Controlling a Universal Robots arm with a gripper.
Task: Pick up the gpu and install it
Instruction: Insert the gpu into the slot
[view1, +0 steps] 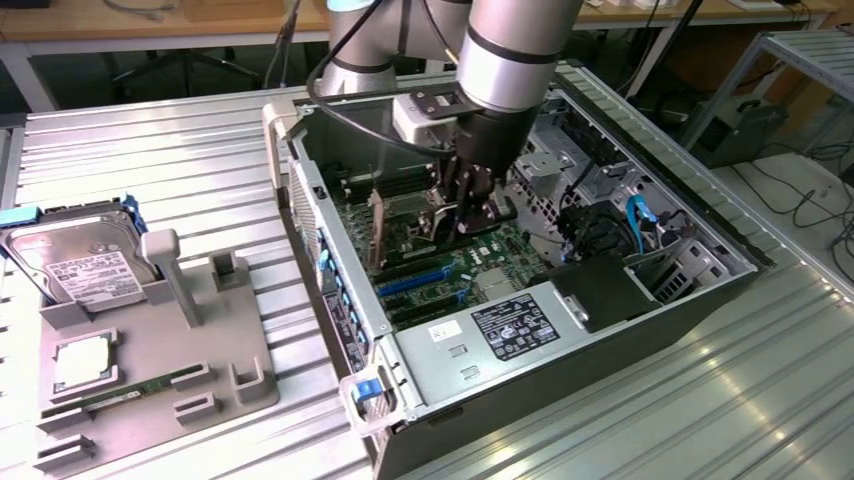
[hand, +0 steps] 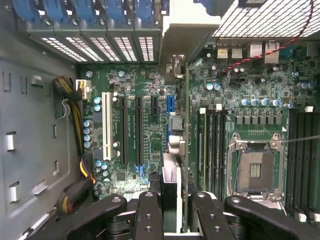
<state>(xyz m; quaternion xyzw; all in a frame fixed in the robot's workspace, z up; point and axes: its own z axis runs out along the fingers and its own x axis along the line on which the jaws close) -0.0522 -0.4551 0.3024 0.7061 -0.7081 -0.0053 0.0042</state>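
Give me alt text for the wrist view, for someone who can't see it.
The gripper holds the gpu edge-on above the motherboard inside an open computer case. Expansion slots lie on one side of the card, the bare CPU socket on the other.

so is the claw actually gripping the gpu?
Touching. The wrist view shows the claw with its fingers clamped on both faces of the edge-on gpu above the motherboard.
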